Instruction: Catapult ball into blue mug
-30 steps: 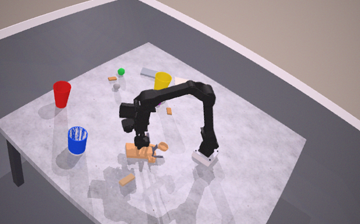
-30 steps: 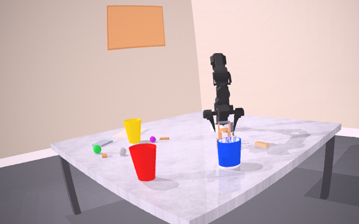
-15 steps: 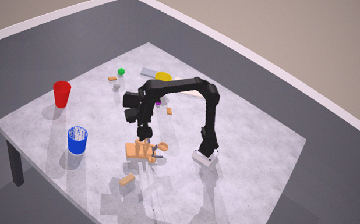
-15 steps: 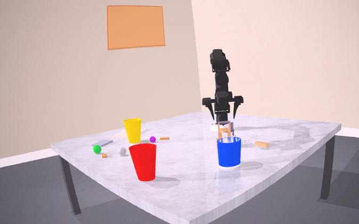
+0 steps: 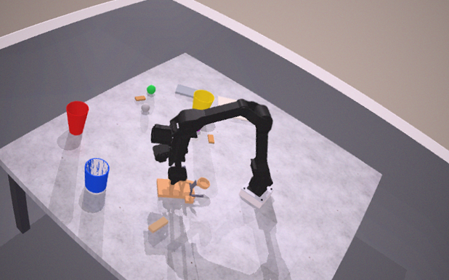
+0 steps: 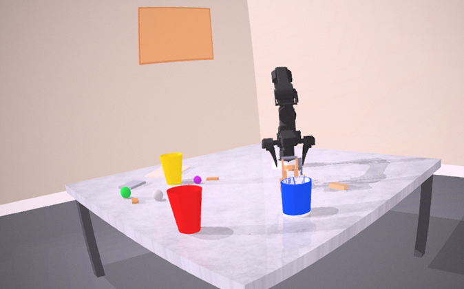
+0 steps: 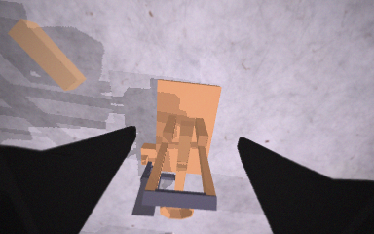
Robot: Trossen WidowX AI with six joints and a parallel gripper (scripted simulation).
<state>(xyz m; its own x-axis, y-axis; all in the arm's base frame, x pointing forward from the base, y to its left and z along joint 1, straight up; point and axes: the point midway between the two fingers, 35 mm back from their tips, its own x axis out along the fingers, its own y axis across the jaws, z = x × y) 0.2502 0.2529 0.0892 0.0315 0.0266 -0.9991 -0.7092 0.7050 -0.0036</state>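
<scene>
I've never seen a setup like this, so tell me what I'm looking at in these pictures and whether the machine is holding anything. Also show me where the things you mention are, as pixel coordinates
The machine is one black jointed arm (image 5: 238,111) (image 6: 286,114) ending in two jaws. One picture looks down from above, one looks across the table from the mug side, and one comes from the arm's wrist, with the jaws at its lower corners.

On the table (image 5: 281,230) (image 6: 238,260) are an orange catapult (image 5: 164,188) (image 7: 195,99), blue (image 5: 96,181) (image 6: 296,198), red (image 5: 77,119) (image 6: 187,213) and yellow (image 5: 202,101) (image 6: 172,169) mugs, small balls, including a green one (image 5: 151,89) (image 6: 125,192), and some blocks.

Nothing is held: the jaws stand wide apart above the catapult.
</scene>
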